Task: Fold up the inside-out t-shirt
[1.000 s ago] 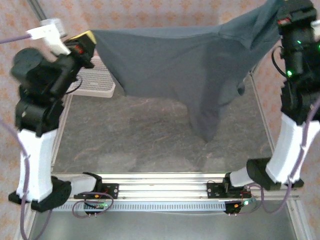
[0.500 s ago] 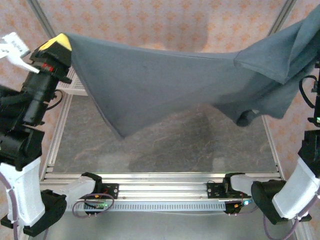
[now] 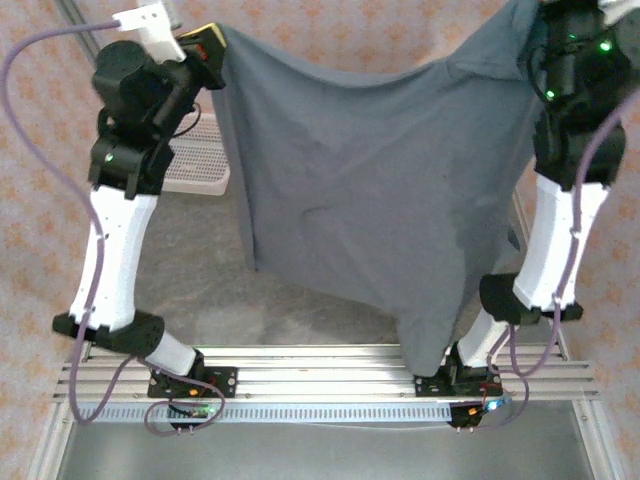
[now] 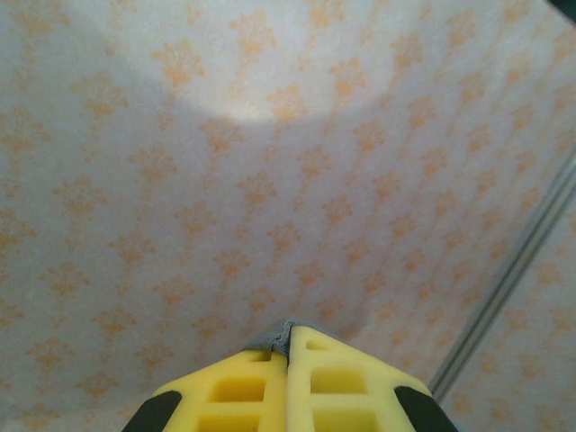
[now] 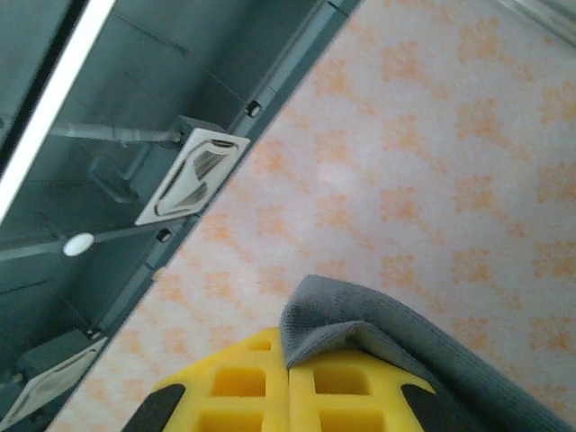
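Note:
The inside-out t-shirt (image 3: 370, 180), dark slate grey, hangs in the air as a wide sheet between both raised arms. Its lowest tail droops to the front rail near the right arm's base. My left gripper (image 3: 212, 42) is shut on the shirt's upper left corner; a sliver of grey cloth (image 4: 274, 340) peeks out between the yellow fingers (image 4: 243, 387). My right gripper (image 5: 288, 360) is shut on the upper right corner, where a fold of grey cloth (image 5: 360, 328) lies over the yellow fingertips (image 5: 337, 396). In the top view the right gripper's tip is out of frame, past the top edge.
A white perforated basket (image 3: 190, 165) stands at the table's back left, partly behind the left arm. The grey table top (image 3: 200, 290) shows under the shirt. An aluminium rail (image 3: 320, 375) with both arm bases runs along the near edge.
Both arms have swung inward from their spread, outward pose. The shirt now hangs longer and steeper, its tail reaching the front rail. Both grips hold.

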`<state>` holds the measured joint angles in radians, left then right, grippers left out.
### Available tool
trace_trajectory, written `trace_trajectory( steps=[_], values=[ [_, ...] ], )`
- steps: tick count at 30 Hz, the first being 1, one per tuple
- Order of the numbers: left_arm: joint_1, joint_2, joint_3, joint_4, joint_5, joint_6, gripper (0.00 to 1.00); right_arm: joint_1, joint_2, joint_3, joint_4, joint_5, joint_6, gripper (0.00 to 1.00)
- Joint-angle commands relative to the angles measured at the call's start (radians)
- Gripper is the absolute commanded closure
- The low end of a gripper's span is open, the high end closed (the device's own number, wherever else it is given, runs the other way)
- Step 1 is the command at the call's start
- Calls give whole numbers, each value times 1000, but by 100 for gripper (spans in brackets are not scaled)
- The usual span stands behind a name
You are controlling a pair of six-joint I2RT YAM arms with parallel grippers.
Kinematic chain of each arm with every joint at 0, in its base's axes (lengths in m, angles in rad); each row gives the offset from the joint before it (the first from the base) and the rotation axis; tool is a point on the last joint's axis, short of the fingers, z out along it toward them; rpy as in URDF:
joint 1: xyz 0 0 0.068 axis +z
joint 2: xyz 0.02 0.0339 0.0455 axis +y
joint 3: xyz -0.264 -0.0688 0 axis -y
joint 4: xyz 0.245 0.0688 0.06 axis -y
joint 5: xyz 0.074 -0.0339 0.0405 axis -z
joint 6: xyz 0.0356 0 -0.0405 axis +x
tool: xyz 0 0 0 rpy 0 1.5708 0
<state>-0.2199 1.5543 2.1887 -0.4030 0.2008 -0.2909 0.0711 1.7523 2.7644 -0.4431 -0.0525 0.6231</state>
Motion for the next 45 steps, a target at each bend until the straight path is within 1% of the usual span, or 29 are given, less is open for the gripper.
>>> trace_trajectory(
  steps=[1,3,5,7,10,12,13,15,16,17,18,20,21,23,24,26,27,29,32,35,36,38,41,43,45],
  values=[
    [8,57,149,71,-16,55,100,-4,18,52,208,-12,-3,100],
    [7,112,264,33,20,58,100,-4,27,68,270,-21,18,100],
    [8,139,337,14,47,58,100,-4,22,78,294,-22,28,100],
    [7,136,358,10,45,60,100,-4,7,75,280,-24,21,100],
    [7,121,346,-27,19,69,100,-4,-17,50,218,-30,-1,100],
    [8,117,316,-67,21,80,100,-4,-22,32,139,-45,-28,100],
    [7,115,290,-80,28,84,100,-4,-25,22,86,-52,-41,100],
    [8,102,170,-94,63,90,100,-4,-35,-45,-51,-98,-75,100],
    [8,89,94,-79,82,87,100,-4,-47,-103,-101,-147,-103,100],
    [8,76,-20,-42,106,78,100,-4,-69,-207,-131,-241,-157,100],
    [8,58,-150,17,131,64,100,-4,-100,-348,-126,-348,-198,100],
    [8,32,-399,172,163,35,100,-4,-159,-658,-52,-501,-187,100],
    [8,28,-527,260,170,14,100,-4,-186,-819,8,-545,-168,100],
    [7,42,-708,394,181,-25,100,-4,-222,-1115,125,-583,-153,100],
    [7,58,-781,448,198,-43,100,-4,-237,-1250,196,-583,-154,100],
    [7,92,-883,528,230,-71,100,-5,-242,-1436,291,-566,-164,100],
    [7,108,-926,559,238,-85,100,-5,-239,-1503,320,-561,-174,100],
    [7,129,-994,604,236,-105,100,-5,-212,-1564,317,-555,-209,100],
    [8,153,-1075,643,222,-126,100,-5,-156,-1595,289,-562,-220,100],
    [7,152,-1142,670,217,-151,100,-5,-143,-1627,306,-574,-187,100],
    [8,144,-1167,678,214,-157,100,-5,-150,-1642,312,-560,-172,100],
    [7,116,-1207,677,202,-161,100,-5,-181,-1665,295,-495,-131,100],
    [7,30,-1267,626,186,-156,100,-7,-285,-1701,182,-336,-69,100],
    [6,-62,-1313,569,148,-150,100,-7,-407,-1756,112,-229,-18,100],
    [7,-173,-1355,463,68,-133,100,-7,-559,-1845,77,-141,25,100]
  ],
)
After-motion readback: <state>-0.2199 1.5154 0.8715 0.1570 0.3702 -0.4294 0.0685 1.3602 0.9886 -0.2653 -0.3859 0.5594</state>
